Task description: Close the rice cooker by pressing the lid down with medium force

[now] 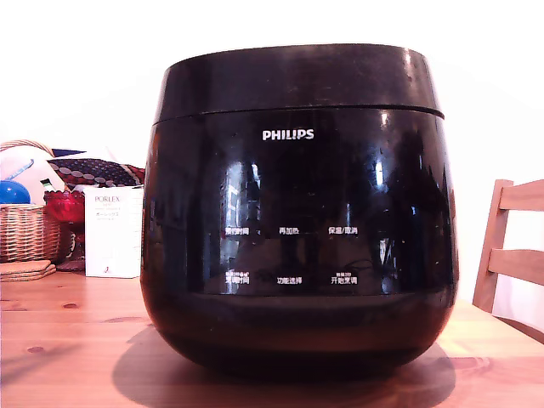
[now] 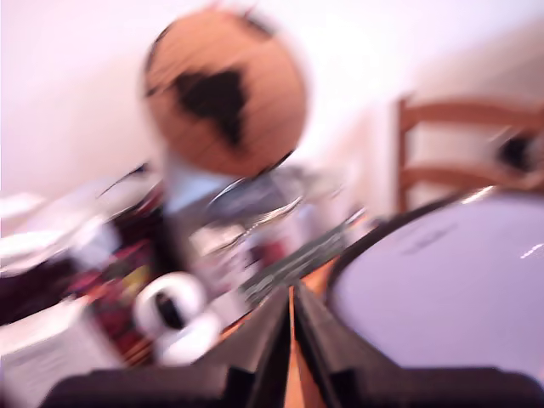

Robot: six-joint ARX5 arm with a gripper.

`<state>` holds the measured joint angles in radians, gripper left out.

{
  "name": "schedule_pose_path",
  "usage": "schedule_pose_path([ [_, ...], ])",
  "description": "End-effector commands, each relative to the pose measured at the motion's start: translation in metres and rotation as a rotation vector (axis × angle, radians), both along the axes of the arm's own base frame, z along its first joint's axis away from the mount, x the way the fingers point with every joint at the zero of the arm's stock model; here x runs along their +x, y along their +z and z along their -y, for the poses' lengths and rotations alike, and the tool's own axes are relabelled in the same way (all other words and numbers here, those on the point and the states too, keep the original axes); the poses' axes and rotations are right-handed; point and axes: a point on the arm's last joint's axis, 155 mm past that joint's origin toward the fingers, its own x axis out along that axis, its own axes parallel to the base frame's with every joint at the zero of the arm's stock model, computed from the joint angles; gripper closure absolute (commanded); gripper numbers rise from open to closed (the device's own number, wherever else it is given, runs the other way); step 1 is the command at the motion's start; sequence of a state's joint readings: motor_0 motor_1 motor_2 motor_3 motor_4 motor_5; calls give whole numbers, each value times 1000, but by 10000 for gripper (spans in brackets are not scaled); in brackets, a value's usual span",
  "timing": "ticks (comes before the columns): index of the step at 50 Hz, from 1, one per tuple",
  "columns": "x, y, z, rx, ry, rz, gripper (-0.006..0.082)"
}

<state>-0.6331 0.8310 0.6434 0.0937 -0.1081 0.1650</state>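
Note:
The rice cooker (image 1: 297,221), glossy black with a white PHILIPS logo and white button labels, fills the middle of the exterior view. Its lid (image 1: 297,81) lies flat on the body with only a thin seam showing; the underside is hidden. No gripper shows in the exterior view. The wrist view is motion-blurred. There my gripper (image 2: 291,293) has its two black fingers pressed together with nothing between them. It sits just beside the rim of the lid's shiny round top (image 2: 442,289), not over it.
The cooker stands on a wooden table (image 1: 68,340). A wicker basket (image 1: 25,225) and a white box (image 1: 113,231) sit at the exterior view's left, a wooden chair (image 1: 510,255) at its right. The wrist view shows a globe (image 2: 225,89) and blurred clutter.

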Motion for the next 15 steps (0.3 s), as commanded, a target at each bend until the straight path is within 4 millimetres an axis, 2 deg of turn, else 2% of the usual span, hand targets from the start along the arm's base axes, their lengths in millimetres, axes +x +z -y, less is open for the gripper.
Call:
schedule_pose_path([
  [1,7,11,-12,22,40,36,791],
  [15,30,26,-60,20,193,54,791],
])
